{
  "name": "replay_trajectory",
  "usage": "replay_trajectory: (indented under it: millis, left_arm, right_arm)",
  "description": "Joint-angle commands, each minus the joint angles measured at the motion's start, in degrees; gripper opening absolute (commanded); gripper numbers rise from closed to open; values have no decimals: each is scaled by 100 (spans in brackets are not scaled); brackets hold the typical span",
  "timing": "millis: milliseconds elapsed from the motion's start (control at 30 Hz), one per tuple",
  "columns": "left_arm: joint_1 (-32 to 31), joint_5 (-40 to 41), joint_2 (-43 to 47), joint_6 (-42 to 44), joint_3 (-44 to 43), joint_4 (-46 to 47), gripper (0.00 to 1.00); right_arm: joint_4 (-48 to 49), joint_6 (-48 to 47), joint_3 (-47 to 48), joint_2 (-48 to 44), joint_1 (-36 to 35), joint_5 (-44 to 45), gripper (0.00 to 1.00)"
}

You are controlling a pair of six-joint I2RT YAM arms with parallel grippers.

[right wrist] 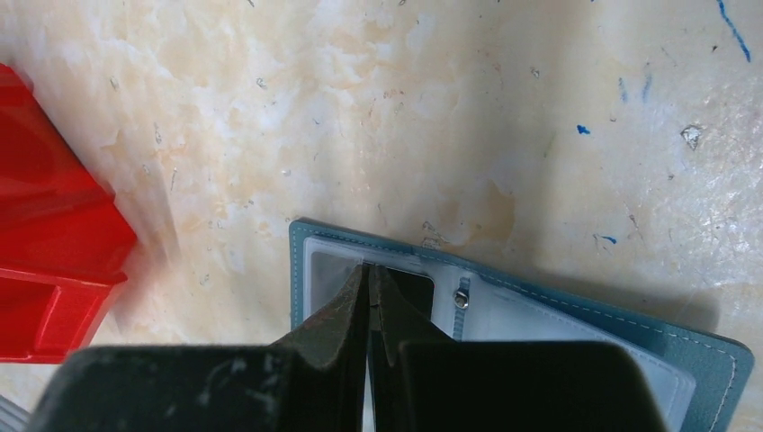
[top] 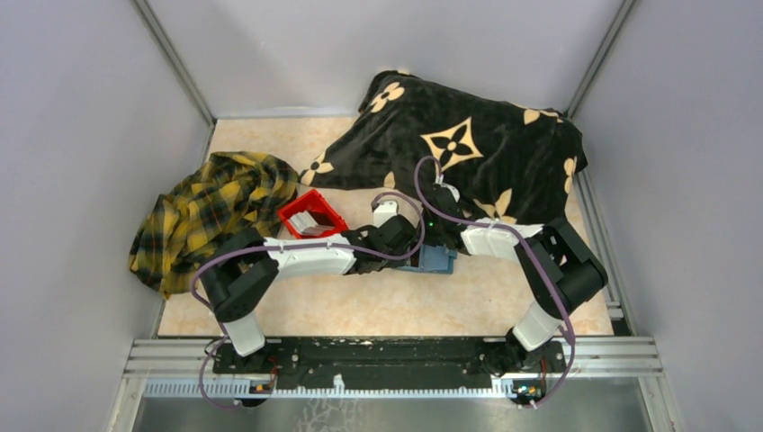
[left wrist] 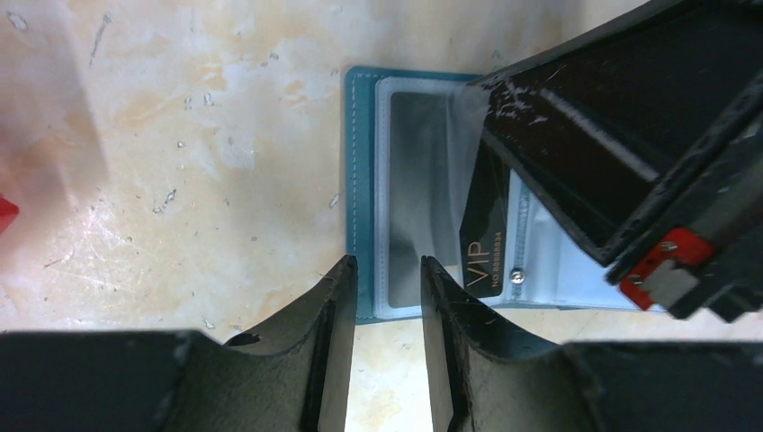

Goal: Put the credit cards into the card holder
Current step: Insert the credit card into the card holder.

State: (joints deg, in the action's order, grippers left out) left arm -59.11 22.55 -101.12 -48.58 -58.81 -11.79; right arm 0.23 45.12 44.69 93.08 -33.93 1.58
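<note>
Work is under way in the middle of the desk (top: pixel 378 306), a little closer to its near edge. The card holder (left wrist: pixel 360 180) lies there, open and flat. The left gripper (left wrist: pixel 387 279) is open over the holder's near side and grips nothing. The right gripper (right wrist: pixel 369 279) is pinched tight on a dark card (left wrist: pixel 486 225) marked VIP. The card looks to be partly under a clear pocket, so I think it is almost in. A bit farther, toward the left edge, a red bin (top: pixel 290 216) has white cards (top: pixel 315 223) in it. Those are left to do. A yellow checked cloth (top: pixel 207 216) lies by the left edge. A black blanket (top: pixel 468 144) fills the far right corner.
</note>
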Motion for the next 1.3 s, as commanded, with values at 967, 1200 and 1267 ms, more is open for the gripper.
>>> replay_trajectory:
  millis: [967, 1200, 1267]
  left_arm:
    - [-99, 145, -194, 139, -353, 186, 37]
    - [-182, 122, -330, 164, -518, 165, 37]
    - [-209, 134, -366, 172, -613, 131, 37]
  right_arm:
    - [-720, -166, -245, -84, 97, 123, 4]
    - [-663, -171, -326, -95, 102, 118, 4]
    - [-644, -171, -360, -97, 114, 112, 4]
